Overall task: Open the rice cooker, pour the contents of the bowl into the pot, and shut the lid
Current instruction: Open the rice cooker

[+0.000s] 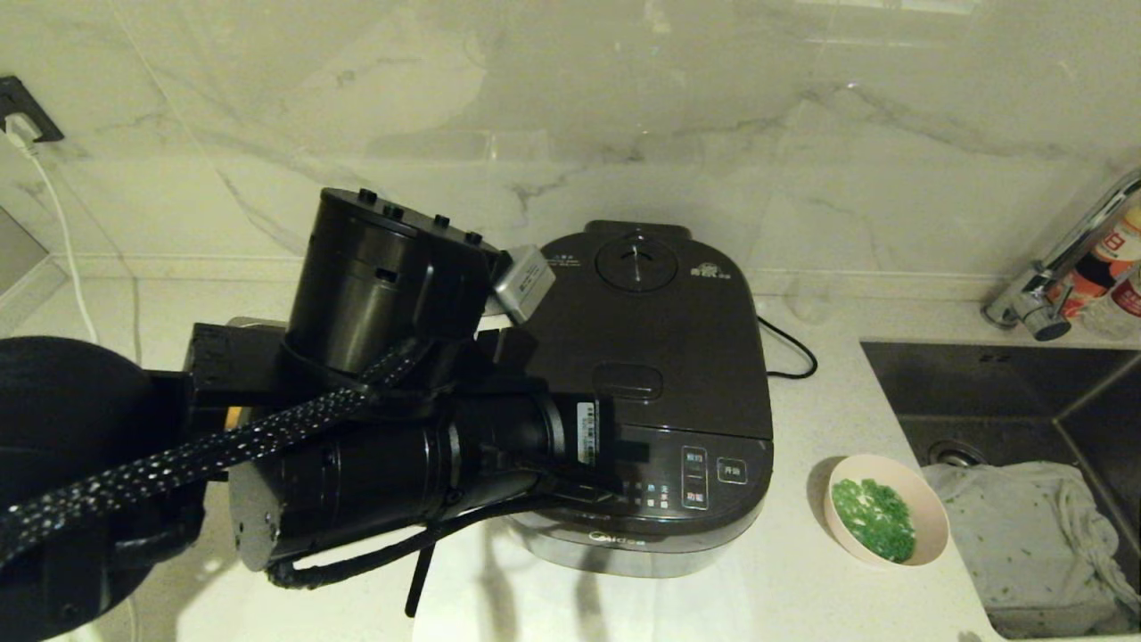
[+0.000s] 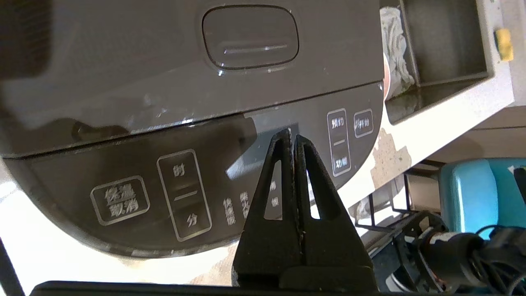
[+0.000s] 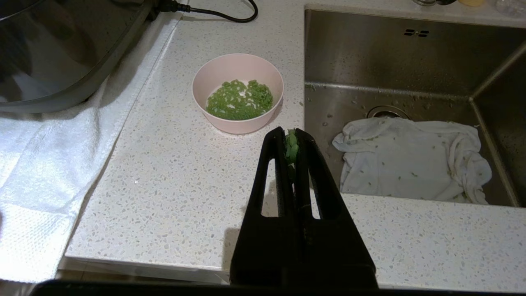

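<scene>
The dark rice cooker [image 1: 660,357] stands mid-counter with its lid [image 2: 123,61] down, so the pot is hidden. My left arm [image 1: 401,446] reaches across the cooker's front. The left gripper [image 2: 291,135] is shut and empty, its tips just over the button panel [image 2: 185,193], below the oval latch button [image 2: 250,36]. To the cooker's right, the pink bowl [image 1: 931,528] sits on the counter, holding green chopped bits [image 1: 874,519]. The right gripper [image 3: 291,133] is shut, hovering near the bowl [image 3: 238,68], with a scrap of green stuck between its tips.
A steel sink [image 1: 980,392] lies right of the bowl, a crumpled white cloth [image 1: 1025,522] inside and a faucet [image 1: 1070,259] behind. A white towel [image 3: 41,164] lies under the cooker. Its black cord [image 1: 793,352] runs behind.
</scene>
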You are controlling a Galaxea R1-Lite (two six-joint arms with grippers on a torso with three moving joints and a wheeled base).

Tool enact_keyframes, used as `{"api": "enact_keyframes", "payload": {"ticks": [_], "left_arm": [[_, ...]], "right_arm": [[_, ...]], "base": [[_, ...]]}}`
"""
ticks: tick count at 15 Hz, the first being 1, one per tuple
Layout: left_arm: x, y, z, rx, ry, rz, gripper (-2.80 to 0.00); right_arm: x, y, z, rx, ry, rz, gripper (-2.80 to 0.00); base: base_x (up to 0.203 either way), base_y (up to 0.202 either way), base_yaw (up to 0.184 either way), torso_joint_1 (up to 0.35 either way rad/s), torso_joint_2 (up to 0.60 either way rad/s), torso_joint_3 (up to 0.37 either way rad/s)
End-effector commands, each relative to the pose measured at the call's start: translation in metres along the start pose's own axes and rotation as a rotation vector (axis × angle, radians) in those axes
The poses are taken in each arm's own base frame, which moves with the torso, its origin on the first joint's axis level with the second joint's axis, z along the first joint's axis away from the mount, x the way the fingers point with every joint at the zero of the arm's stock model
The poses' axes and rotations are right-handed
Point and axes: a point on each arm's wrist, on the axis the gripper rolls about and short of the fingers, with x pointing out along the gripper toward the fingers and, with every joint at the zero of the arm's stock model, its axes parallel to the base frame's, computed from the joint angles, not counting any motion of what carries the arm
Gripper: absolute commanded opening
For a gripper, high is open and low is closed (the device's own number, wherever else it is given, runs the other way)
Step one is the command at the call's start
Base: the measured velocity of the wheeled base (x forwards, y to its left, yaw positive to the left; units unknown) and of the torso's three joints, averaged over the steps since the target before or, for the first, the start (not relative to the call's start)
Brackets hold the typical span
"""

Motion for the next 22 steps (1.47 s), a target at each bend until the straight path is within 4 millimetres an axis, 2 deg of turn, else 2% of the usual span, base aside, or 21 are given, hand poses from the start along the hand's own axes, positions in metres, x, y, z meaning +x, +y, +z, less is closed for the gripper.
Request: {"api": "enact_keyframes", "payload": {"ticks": [1,5,10,15,19,22], "left_arm": [[0.006,0.0,-0.002,-0.002,0.005,0.004,-2.8],[0.016,0.002,-0.008,-0.004,-0.016,0.016,-2.8],[0.014,0.002,-0.007,-0.005,-0.028,0.01,-2.8],[0.016,0.013,-0.017,-0.01,-0.024,0.061,-2.8],[0.014,0.012,-0.009,-0.022,-0.079,0.041,-2.8],[0.008,0.009,0.006,-0.035,-0.136,0.017,-2.8]], "right_arm": [[0.0,0.0,0.0,0.0,0.0,0.001,-2.8],[0.0,0.0,0.0,0.0,0.0,0.002,-2.8],[0.0,0.0,0.0,0.0,0.0,0.002,-2.8],[0.0,0.0,0.0,0.0,0.0,0.002,-2.8],[0.0,0.0,0.0,0.0,0.0,0.002,-2.8],[0.0,0.0,0.0,0.0,0.0,0.001,-2.8]], "base": [[0.0,0.0,0.0,0.0,0.0,0.0],[0.0,0.0,0.0,0.0,0.0,0.0],[0.0,0.0,0.0,0.0,0.0,0.0],[0.0,0.0,0.0,0.0,0.0,0.0],[0.0,0.0,0.0,0.0,0.0,0.0],[0.0,0.0,0.0,0.0,0.0,0.0]]}}
